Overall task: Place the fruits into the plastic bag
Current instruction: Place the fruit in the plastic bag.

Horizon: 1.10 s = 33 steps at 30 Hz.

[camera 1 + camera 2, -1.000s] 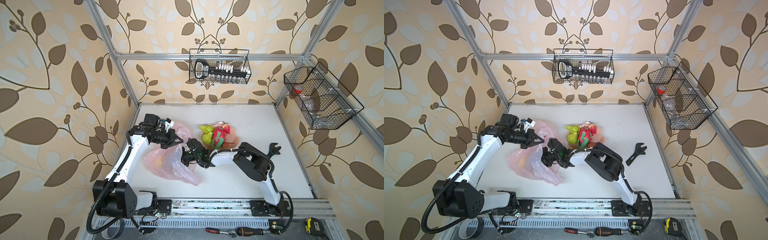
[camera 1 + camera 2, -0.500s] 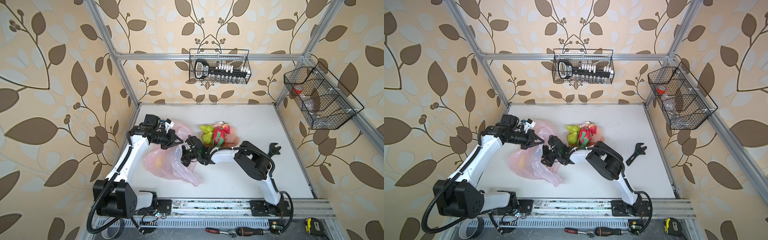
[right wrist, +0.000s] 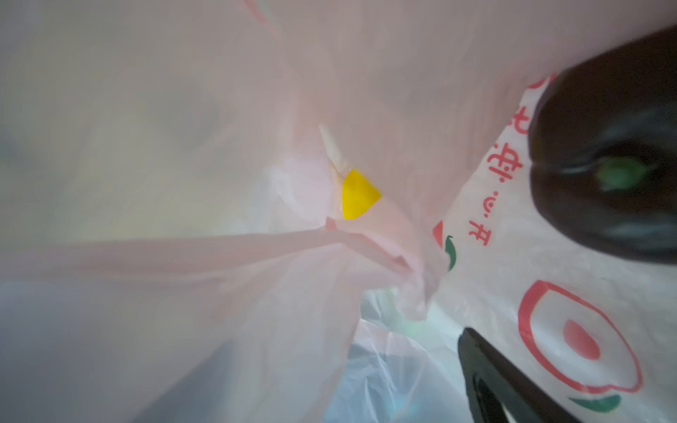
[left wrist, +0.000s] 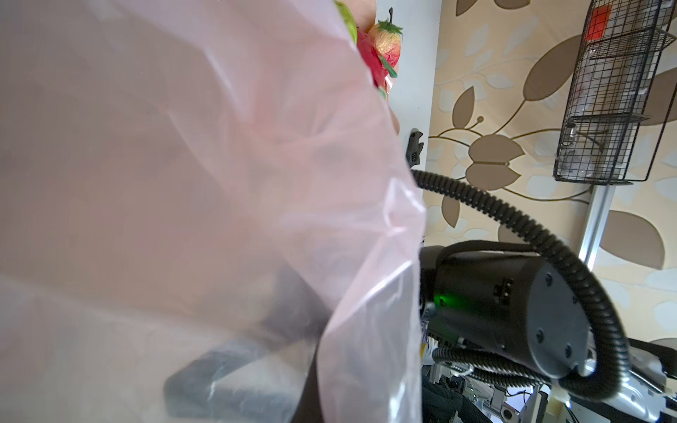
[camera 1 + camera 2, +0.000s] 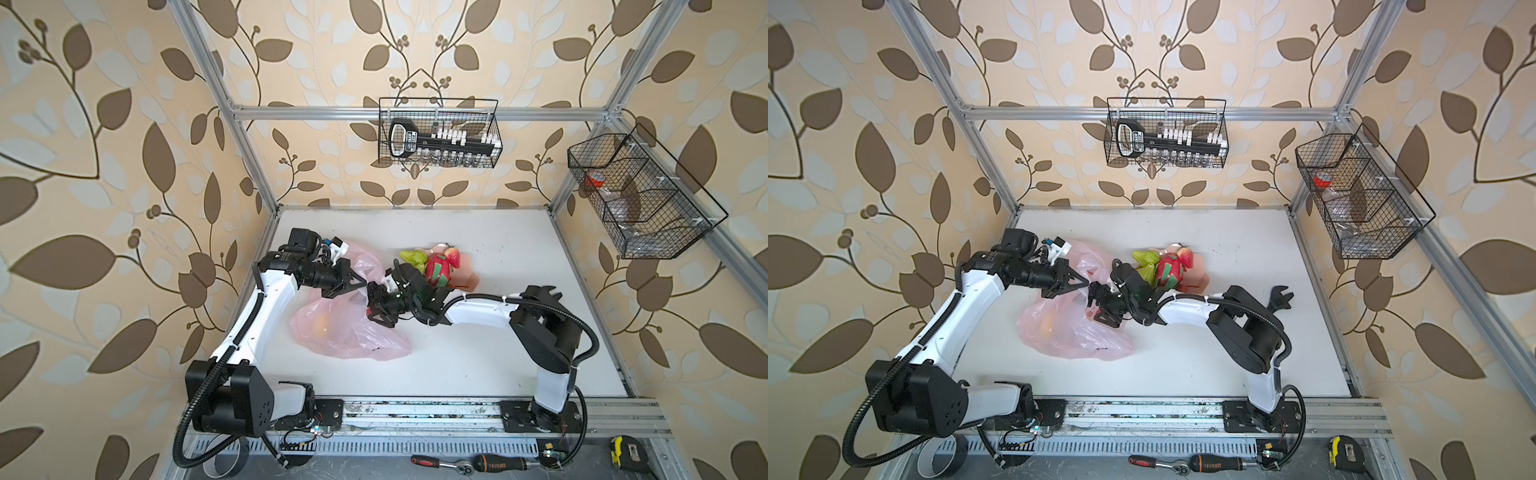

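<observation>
White table (image 5: pixel 478 365) under leafy walls: my left pincer (image 5: pixel 358 286) stays clenched on the plastic bag (image 5: pixel 345 332) rim, mouth lifted. My right pincer (image 5: pixel 376 305) gapes at the mouth, dark purple fruit (image 3: pixel 604 164) beside its finger; I should withdraw straight, snagging nothing.

I see the translucent pink plastic bag (image 5: pixel 349 332) carrying red and green print (image 3: pixel 579 340); something yellow (image 3: pixel 357 194) shows through it. At its two o'clock sit a magenta, green-scaled dragon fruit (image 5: pixel 438 270), a yellow-green pear (image 5: pixel 411 257) and a peach dish (image 5: pixel 465 274).
</observation>
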Tool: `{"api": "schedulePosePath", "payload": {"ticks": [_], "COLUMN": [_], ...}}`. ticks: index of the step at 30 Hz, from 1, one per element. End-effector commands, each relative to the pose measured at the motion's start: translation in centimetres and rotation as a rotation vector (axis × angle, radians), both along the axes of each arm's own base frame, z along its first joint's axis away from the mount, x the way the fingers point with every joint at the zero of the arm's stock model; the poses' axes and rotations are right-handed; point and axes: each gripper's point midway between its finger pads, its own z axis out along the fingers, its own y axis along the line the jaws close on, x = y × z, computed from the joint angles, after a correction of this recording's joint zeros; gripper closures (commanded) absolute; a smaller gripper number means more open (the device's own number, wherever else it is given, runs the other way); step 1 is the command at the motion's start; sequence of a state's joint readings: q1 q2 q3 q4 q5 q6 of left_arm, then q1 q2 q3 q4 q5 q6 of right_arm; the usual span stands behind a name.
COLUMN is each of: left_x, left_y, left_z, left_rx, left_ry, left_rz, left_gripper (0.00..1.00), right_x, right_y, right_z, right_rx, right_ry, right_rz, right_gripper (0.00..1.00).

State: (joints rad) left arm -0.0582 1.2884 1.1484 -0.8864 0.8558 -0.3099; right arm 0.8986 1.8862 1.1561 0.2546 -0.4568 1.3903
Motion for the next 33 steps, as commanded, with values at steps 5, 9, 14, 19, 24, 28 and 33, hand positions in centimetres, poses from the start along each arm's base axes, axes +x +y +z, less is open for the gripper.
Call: {"api": "schedulePosePath", "payload": {"ticks": [5, 9, 14, 19, 24, 28, 33], "left_x": [0.2, 0.3, 0.4, 0.4, 0.4, 0.4, 0.2], "left_y": [0.0, 0.1, 0.2, 0.2, 0.2, 0.1, 0.1], "left_z": [0.0, -0.2, -0.4, -0.5, -0.7, -0.6, -0.5], "left_rx": [0.005, 0.009, 0.019, 0.020, 0.021, 0.019, 0.017], "left_ry": [-0.021, -0.018, -0.016, -0.011, -0.005, -0.007, -0.009], "left_rz": [-0.006, -0.002, -0.003, -0.003, -0.007, -0.010, -0.015], "left_gripper": [1.00, 1.00, 1.00, 1.00, 1.00, 1.00, 1.00], "right_x": [-1.0, -1.0, -1.8, -2.0, -1.6, -0.5, 1.9], "right_y": [-2.7, -3.7, -5.4, -8.8, -12.4, -16.7, -24.2], "right_z": [0.6, 0.9, 1.5, 2.4, 4.6, 5.7, 5.0], "right_rx": [-0.041, -0.065, -0.125, -0.187, -0.220, -0.300, -0.543], "right_ry": [-0.024, -0.043, -0.083, -0.129, -0.191, -0.253, -0.325], "right_rz": [0.022, 0.031, 0.072, 0.069, 0.051, 0.007, -0.050], "right_gripper": [0.03, 0.03, 0.03, 0.03, 0.03, 0.04, 0.07]}}
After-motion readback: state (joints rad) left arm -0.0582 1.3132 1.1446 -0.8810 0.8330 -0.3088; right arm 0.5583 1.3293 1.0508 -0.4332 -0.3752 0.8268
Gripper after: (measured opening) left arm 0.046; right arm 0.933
